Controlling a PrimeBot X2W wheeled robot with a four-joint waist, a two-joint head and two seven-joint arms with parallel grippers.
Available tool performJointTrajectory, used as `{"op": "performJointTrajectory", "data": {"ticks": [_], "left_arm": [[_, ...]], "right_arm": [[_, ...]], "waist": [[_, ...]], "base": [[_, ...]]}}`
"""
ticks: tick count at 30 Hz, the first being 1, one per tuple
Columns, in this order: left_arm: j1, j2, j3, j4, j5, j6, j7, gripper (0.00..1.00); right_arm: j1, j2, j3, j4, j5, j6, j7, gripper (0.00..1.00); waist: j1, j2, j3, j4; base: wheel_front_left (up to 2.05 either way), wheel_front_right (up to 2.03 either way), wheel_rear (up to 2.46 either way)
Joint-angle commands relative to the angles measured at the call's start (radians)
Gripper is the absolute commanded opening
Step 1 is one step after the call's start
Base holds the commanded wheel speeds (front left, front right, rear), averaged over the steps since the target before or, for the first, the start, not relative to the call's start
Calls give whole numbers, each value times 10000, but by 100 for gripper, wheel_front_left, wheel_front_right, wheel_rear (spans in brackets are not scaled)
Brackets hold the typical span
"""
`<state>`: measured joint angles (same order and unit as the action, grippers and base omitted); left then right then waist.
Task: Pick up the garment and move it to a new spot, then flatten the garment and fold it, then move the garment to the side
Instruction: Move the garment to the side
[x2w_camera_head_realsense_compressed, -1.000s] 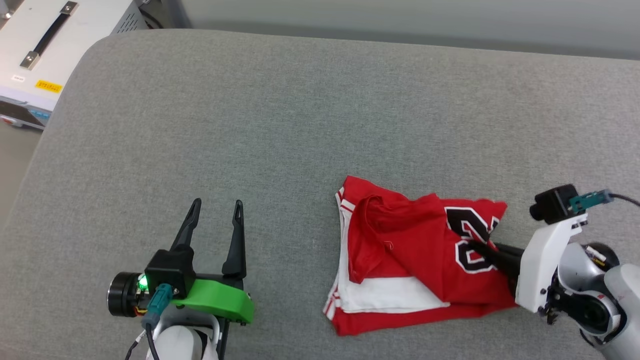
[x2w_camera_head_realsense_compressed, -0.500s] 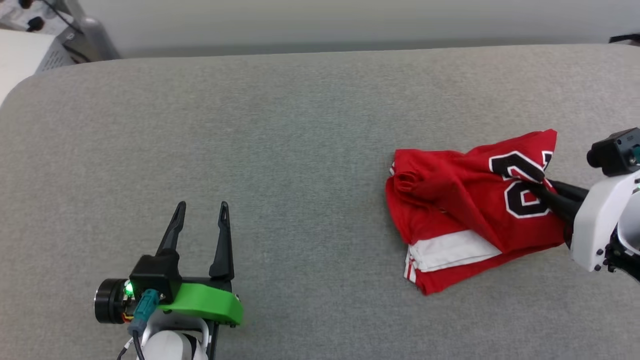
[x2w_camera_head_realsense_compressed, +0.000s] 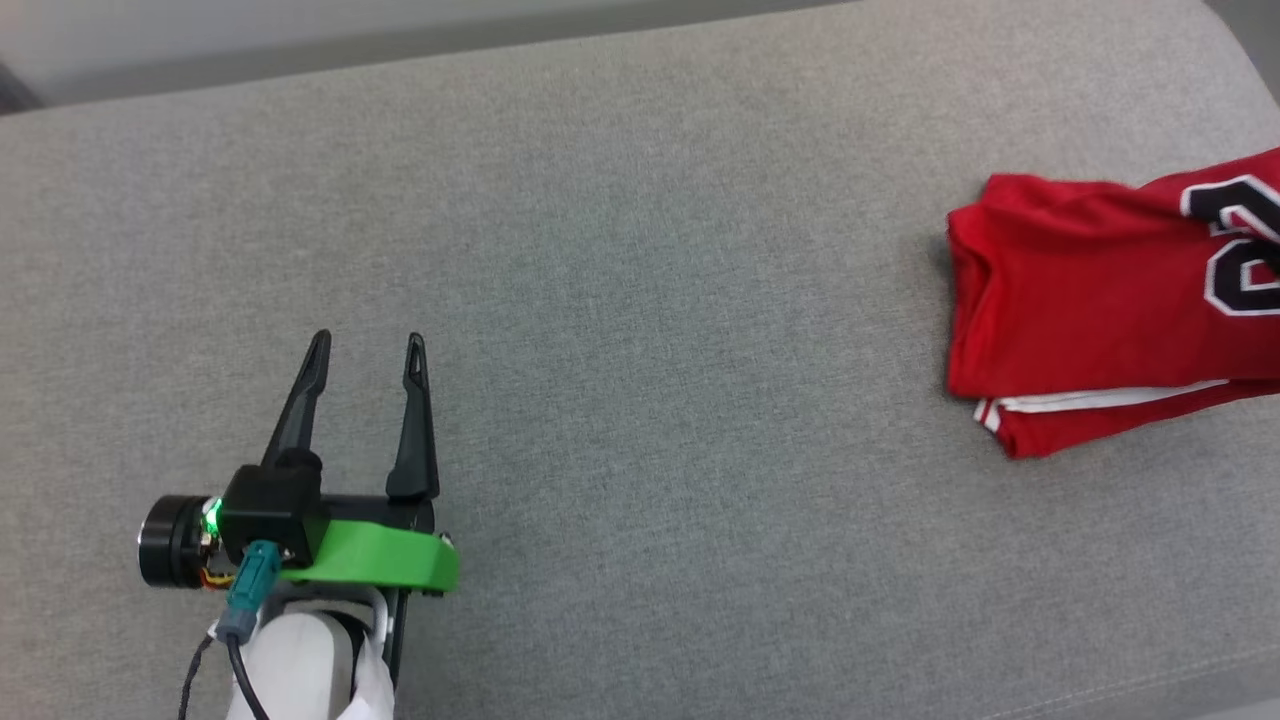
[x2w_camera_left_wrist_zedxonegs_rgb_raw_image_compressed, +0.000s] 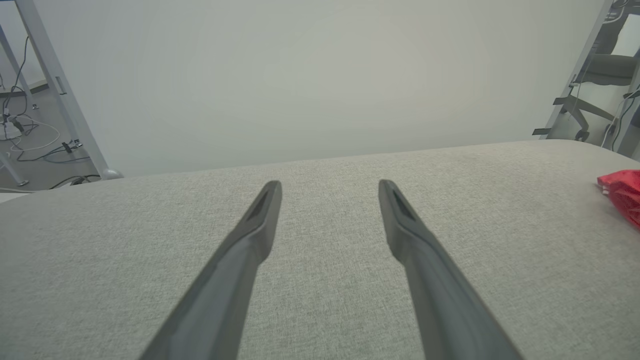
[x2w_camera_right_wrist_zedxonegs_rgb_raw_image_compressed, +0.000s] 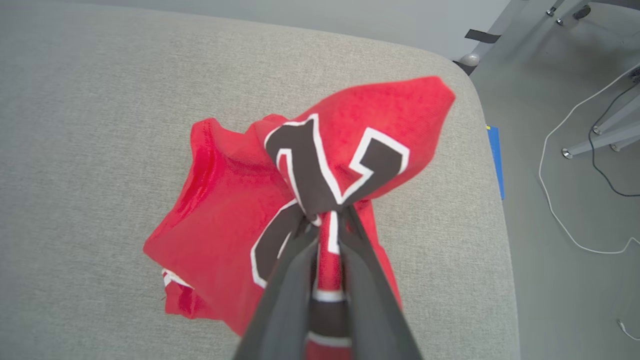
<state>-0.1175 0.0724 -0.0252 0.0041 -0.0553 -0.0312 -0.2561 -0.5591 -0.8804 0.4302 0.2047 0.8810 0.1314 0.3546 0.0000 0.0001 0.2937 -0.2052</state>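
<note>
The garment (x2w_camera_head_realsense_compressed: 1080, 290) is a red shirt with black numerals outlined in white, lying bunched at the right edge of the head view on the grey padded table (x2w_camera_head_realsense_compressed: 640, 250). In the right wrist view my right gripper (x2w_camera_right_wrist_zedxonegs_rgb_raw_image_compressed: 322, 220) is shut on the garment (x2w_camera_right_wrist_zedxonegs_rgb_raw_image_compressed: 225, 220), pinching the cloth at the numerals near the table's rounded corner. My left gripper (x2w_camera_head_realsense_compressed: 365, 345) stands open over bare table at the lower left, far from the shirt, with nothing between its fingers. From the left wrist camera, a red tip of the garment (x2w_camera_left_wrist_zedxonegs_rgb_raw_image_compressed: 622, 192) peeks in at the right edge.
The table's rounded far-right corner (x2w_camera_right_wrist_zedxonegs_rgb_raw_image_compressed: 475, 100) drops to a grey floor with white cables (x2w_camera_right_wrist_zedxonegs_rgb_raw_image_compressed: 565, 210) and metal stand legs (x2w_camera_right_wrist_zedxonegs_rgb_raw_image_compressed: 600, 135). A pale wall (x2w_camera_left_wrist_zedxonegs_rgb_raw_image_compressed: 320, 75) stands behind the table.
The garment has gone to the right in my right gripper's hold and sits more bunched. The head camera has swung too, and the white case at the far left has left the picture.
</note>
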Motion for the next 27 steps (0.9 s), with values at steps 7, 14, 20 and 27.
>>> {"op": "performJointTrajectory", "data": {"ticks": [7, 14, 20, 27], "left_arm": [[-829, 347, 104, -521, 193, -129, -57, 100], [-1187, 417, -1, -910, 345, -113, -57, 100], [-1195, 467, 9, -1105, 361, -62, -57, 100], [-1140, 462, -48, -1047, 355, -16, -57, 100]], "right_arm": [[-1288, -526, -382, 1801, -693, -7, -299, 0], [-2334, -683, -526, 3452, -1378, -7, -636, 0], [-2923, -668, -609, 4672, -1694, -7, -1052, 0], [-3280, -405, -596, 5622, -1733, -7, -1611, 19]], "waist": [[0, -1, 2002, -45], [0, -1, 2696, 171], [0, -1, 2824, 243], [0, -1, 2613, 280]], "base": [[0, 0, 0], [0, 0, 0], [0, 0, 0], [0, 0, 0]]}}
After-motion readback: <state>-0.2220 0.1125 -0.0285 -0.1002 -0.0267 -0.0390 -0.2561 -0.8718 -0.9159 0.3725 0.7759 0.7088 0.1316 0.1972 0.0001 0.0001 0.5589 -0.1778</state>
